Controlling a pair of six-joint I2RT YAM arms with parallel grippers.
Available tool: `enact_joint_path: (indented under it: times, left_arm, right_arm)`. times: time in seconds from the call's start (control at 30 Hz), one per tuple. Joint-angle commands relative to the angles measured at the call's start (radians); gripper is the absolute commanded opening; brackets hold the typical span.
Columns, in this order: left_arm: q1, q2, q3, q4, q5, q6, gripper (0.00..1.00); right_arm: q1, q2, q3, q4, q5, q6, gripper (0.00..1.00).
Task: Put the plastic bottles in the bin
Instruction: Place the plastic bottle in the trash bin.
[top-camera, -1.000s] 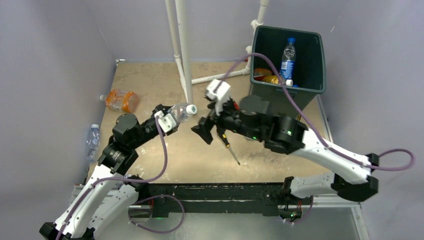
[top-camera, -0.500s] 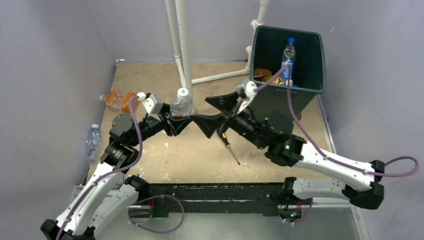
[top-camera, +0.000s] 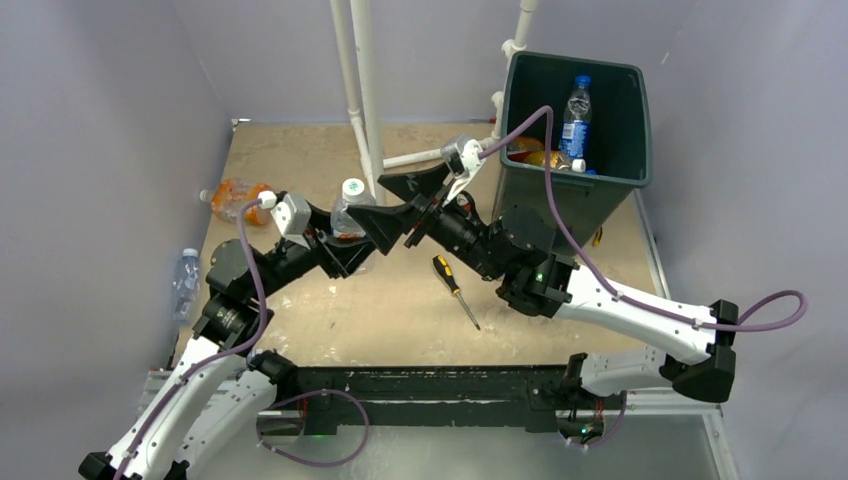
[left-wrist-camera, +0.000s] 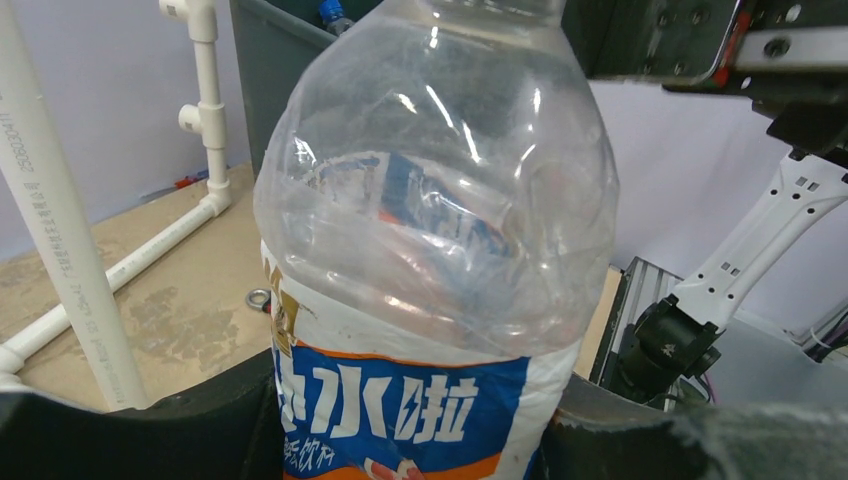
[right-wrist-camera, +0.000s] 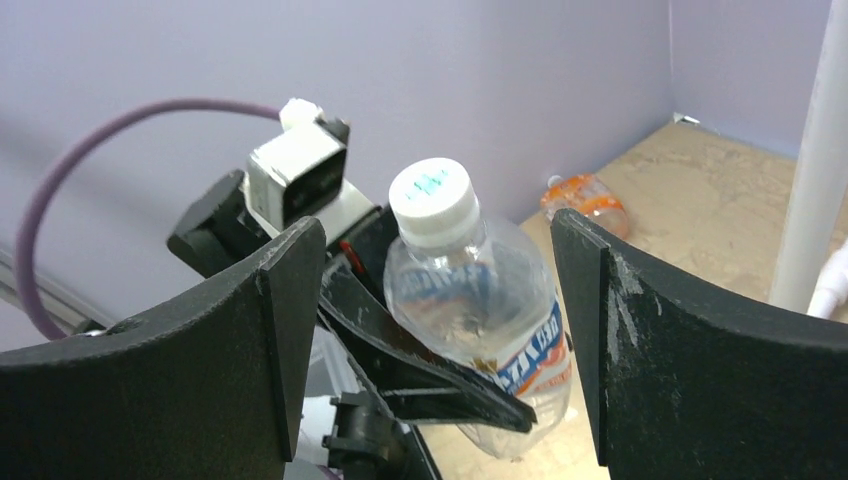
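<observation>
My left gripper (top-camera: 345, 238) is shut on the lower body of a clear plastic bottle (top-camera: 350, 212) with a blue and orange label (left-wrist-camera: 405, 415) and a white cap (right-wrist-camera: 430, 195), held upright above the table. My right gripper (top-camera: 386, 208) stands open, one finger on either side of that bottle's upper part (right-wrist-camera: 478, 290), with a gap showing on both sides. The dark green bin (top-camera: 620, 150) stands at the back right with a blue-capped bottle (top-camera: 575, 108) and an orange one (top-camera: 540, 158) inside. An orange-tinted bottle (top-camera: 240, 200) and a small clear bottle (top-camera: 185, 280) lie at the table's left.
A yellow-and-black screwdriver (top-camera: 456, 290) lies on the table below the right arm. White pipes (top-camera: 362, 90) rise just behind the held bottle, with a branch (top-camera: 430, 153) running along the table toward the bin. Purple walls close in on all sides.
My left arm has turned the bottle upright and carried it slightly up. My right gripper has swung left and up, now straddling the bottle, its jaws a little narrower.
</observation>
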Motion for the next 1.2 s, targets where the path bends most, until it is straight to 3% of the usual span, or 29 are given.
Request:
enact_joint_path:
  times: [0.0, 0.27, 0.53, 0.6, 0.8, 0.83, 0.9, 1.03, 1.07, 1.17]
  left_arm:
    - [0.004, -0.013, -0.016, 0.031, 0.002, -0.035, 0.0]
    - [0.005, -0.043, -0.031, 0.027, -0.014, -0.051, 0.0]
    - [0.005, -0.049, -0.024, 0.023, -0.015, -0.068, 0.0]
    - [0.004, -0.049, -0.021, 0.023, -0.014, -0.072, 0.0]
    - [0.005, -0.054, 0.009, -0.025, -0.009, -0.068, 0.0]
    - [0.005, -0.059, 0.012, -0.04, -0.011, -0.062, 0.04]
    - [0.005, -0.072, 0.012, -0.054, -0.024, -0.056, 0.33]
    - [0.005, -0.097, 0.019, -0.105, -0.095, -0.053, 0.88]
    - [0.005, -0.104, 0.023, -0.134, -0.125, -0.051, 0.95]
    - [0.005, -0.136, 0.022, -0.166, -0.197, -0.055, 0.99]
  right_arm:
    - [-0.004, 0.041, 0.107, 0.019, 0.011, -0.011, 0.82]
    - [-0.004, 0.119, 0.209, -0.11, -0.004, -0.035, 0.78]
    - [-0.004, 0.164, 0.269, -0.179, 0.006, -0.04, 0.66]
    - [-0.004, 0.172, 0.273, -0.187, 0.017, -0.045, 0.59]
    - [-0.004, 0.166, 0.271, -0.21, 0.02, -0.042, 0.21]
    - [-0.004, 0.166, 0.274, -0.211, 0.017, -0.044, 0.15]
    - [-0.004, 0.163, 0.287, -0.221, 0.017, -0.051, 0.02]
    - [-0.004, 0.133, 0.305, -0.261, 0.042, -0.085, 0.0]
    - [-0.004, 0.119, 0.306, -0.272, 0.051, -0.1, 0.0]
    - [-0.004, 0.067, 0.311, -0.312, 0.09, -0.134, 0.0]
